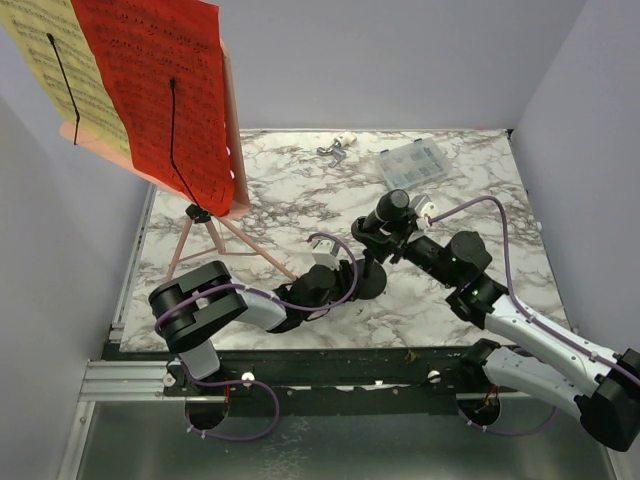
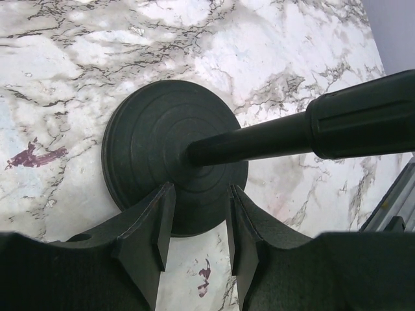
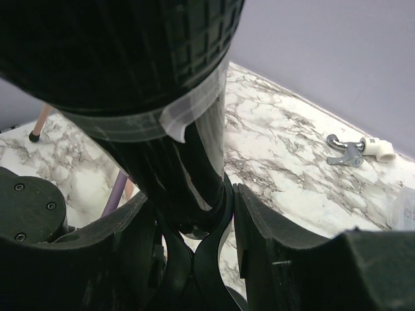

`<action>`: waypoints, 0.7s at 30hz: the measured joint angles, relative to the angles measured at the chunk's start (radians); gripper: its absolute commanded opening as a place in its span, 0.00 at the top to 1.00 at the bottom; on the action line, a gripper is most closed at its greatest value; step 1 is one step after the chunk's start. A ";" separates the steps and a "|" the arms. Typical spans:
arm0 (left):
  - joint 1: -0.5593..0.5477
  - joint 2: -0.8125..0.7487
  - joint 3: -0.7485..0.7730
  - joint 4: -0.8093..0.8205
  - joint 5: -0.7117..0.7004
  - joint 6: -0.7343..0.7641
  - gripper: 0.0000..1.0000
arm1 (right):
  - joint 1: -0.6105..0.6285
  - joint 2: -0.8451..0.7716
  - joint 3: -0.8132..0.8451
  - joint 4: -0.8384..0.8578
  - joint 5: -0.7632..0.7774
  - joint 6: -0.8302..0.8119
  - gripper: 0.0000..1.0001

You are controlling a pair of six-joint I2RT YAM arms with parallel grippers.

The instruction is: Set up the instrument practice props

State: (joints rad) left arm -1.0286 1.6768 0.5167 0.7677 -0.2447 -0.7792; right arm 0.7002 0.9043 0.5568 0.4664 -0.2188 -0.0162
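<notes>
The pink music stand point(image 1: 205, 235) stands on thin tripod legs at the back left, carrying a yellow page point(image 1: 50, 60) and a red page point(image 1: 160, 80). The black microphone point(image 1: 392, 208) leans in its clip above a round base point(image 2: 155, 142) at mid-table. My left gripper point(image 2: 199, 223) sits low at the base's near rim, jaws apart, with the rim and bare table showing between them. My right gripper point(image 3: 191, 220) is shut around the microphone point(image 3: 130, 52) at its clip, a finger on each side.
A clear compartment box point(image 1: 412, 163) lies at the back right. Small metal and white bits point(image 1: 338, 147) lie near the back wall, also visible as bits point(image 3: 353, 152) in the right wrist view. Walls close in on three sides.
</notes>
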 measured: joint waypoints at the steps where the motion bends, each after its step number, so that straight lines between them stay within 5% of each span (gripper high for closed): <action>1: 0.000 0.002 -0.003 0.005 -0.002 -0.005 0.56 | 0.000 -0.002 0.000 0.000 0.001 0.000 0.67; 5: 0.000 0.005 -0.008 0.018 -0.006 -0.012 0.50 | 0.000 -0.002 0.000 -0.001 0.005 0.000 0.67; 12: 0.002 -0.087 -0.011 -0.116 0.011 0.003 0.22 | 0.004 0.021 0.003 0.019 0.020 -0.003 0.65; 21: 0.006 -0.481 -0.068 -0.429 0.051 0.002 0.10 | 0.008 0.137 0.062 0.071 0.051 -0.006 0.57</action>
State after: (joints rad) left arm -1.0229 1.1954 0.4488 0.3386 -0.1932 -0.7769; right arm 0.7078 1.0412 0.6189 0.5369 -0.1677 -0.0223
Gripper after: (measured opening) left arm 0.879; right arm 0.491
